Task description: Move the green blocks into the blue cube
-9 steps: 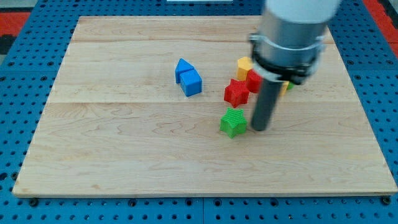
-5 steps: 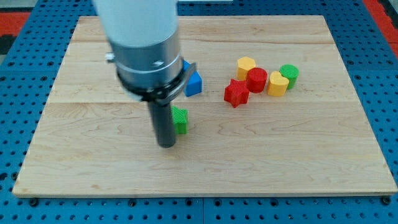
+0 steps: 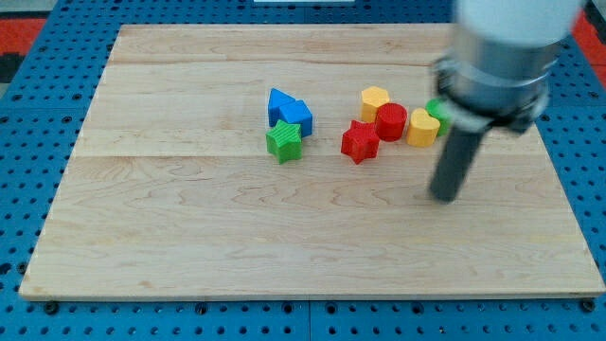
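I had my tip [image 3: 443, 197] down on the bare wood of the desk [image 3: 189, 246], toward the view's right, below and slightly right of the cluster of red and yellow blocks and clear of all of them. This end effector was only a straight dark rod with nothing to spread or pinch, and it held no block.

The green star block [image 3: 284, 142] sat left of centre, pressed up against the lower-left side of the blue cube [image 3: 296, 116]. A second blue block [image 3: 277, 100], wedge-like as far as I could make out, touched the cube at its upper left. So one green piece was in contact with the cube, well apart from my tip.

The other green block [image 3: 436, 109] was near the view's right, partly hidden behind the arm's grey body, so I could not tell its shape. It sat just beside a yellow block [image 3: 422, 127], roughly heart-shaped. Left of that was a red cylinder [image 3: 390, 121], touching it, then a yellow hexagonal block [image 3: 374, 100] above and to the left, and a red star block [image 3: 359, 141] at the lower left of the group.
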### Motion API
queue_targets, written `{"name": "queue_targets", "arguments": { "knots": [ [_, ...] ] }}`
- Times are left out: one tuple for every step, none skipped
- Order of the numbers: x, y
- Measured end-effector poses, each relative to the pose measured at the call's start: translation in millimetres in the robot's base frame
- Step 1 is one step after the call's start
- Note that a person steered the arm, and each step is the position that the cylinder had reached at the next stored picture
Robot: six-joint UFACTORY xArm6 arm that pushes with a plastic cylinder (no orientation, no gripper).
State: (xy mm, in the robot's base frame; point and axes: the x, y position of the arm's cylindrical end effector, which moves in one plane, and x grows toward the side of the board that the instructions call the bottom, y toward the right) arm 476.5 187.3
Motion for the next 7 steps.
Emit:
{"name": "queue_targets", "arguments": {
  "knots": [
    [-67.7,-1.7],
    [-84.4,-37.0],
    [-125.0,-36.0],
    [-165.8,36.5],
    [-166.8,-36.9],
    [-166.9,-124.2],
    [-160.0,-150.9]
  ]
}}
